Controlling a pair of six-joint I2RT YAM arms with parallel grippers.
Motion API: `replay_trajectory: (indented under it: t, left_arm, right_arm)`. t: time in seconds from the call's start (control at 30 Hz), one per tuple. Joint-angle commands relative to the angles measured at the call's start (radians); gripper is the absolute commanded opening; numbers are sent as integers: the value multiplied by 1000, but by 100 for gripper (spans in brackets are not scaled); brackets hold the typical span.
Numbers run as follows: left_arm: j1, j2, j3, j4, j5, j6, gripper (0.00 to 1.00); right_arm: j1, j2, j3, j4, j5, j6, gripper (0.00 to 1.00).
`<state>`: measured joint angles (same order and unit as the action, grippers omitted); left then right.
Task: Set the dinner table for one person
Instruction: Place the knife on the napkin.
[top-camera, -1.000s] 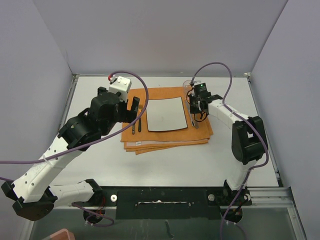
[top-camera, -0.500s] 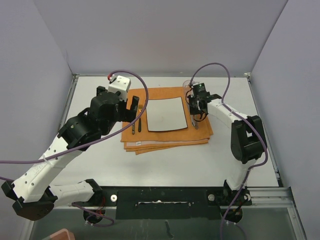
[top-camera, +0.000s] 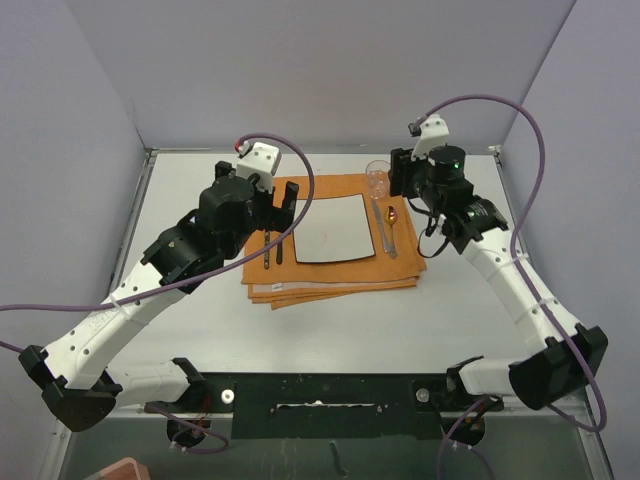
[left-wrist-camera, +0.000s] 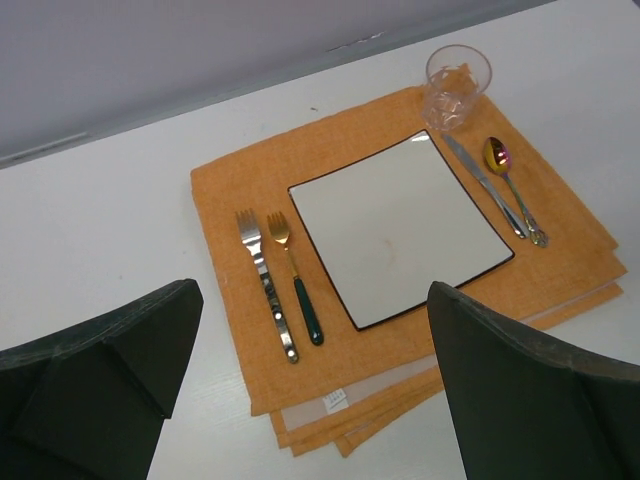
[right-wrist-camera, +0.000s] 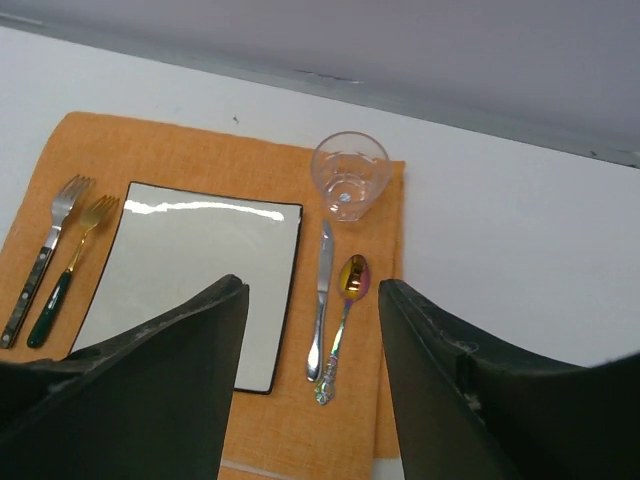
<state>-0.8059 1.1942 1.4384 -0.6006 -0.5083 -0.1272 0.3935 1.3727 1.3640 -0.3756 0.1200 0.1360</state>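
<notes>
Right claw (right-wrist-camera: 310, 290) is hanging open and empty above the right side of the setting. Left claw (left-wrist-camera: 312, 300) is gaping wide too, holding nothing, up over the left side.

Table (top-camera: 330, 320) is spreading under both arms and carrying the mat (top-camera: 330, 275) in its middle, toward the far side. Plate (top-camera: 332, 228) is sitting on the mat, with forks (left-wrist-camera: 262, 280) lying to its left, and knife (right-wrist-camera: 322, 290) and spoon (right-wrist-camera: 350, 280) to its right. Glass (right-wrist-camera: 349, 175) is standing upright at the mat's far right corner.

The setting is looking complete, so the risk is in the retreat. The right claw is hanging near the glass, and a low swing could be tipping it or nudging the spoon askew. The mat is lying on a loose stack, so a brushing finger could be dragging everything.

Compared with a second ago, the right arm is standing higher and further right. It was hanging low over the knife with jaws shut, and the jaws are now parted. The left arm is sitting slightly further right and farther away.
</notes>
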Motion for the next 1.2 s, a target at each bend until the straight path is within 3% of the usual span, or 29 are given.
replay_trajectory:
  t: [0.0, 0.17, 0.57, 1.17]
  left_arm:
    - [1, -64, -90, 222, 121, 52, 98]
    - [58, 3, -101, 183, 4, -131, 98]
    - [83, 57, -132, 160, 32, -212, 98]
    - [110, -1, -171, 118, 36, -189, 98]
  right_arm:
    - [-4, -92, -117, -1, 152, -23, 56]
    - [-21, -74, -134, -120, 181, 54, 58]
    - [-51, 177, -37, -367, 180, 194, 61]
    - [7, 479, 73, -336, 20, 214, 42]
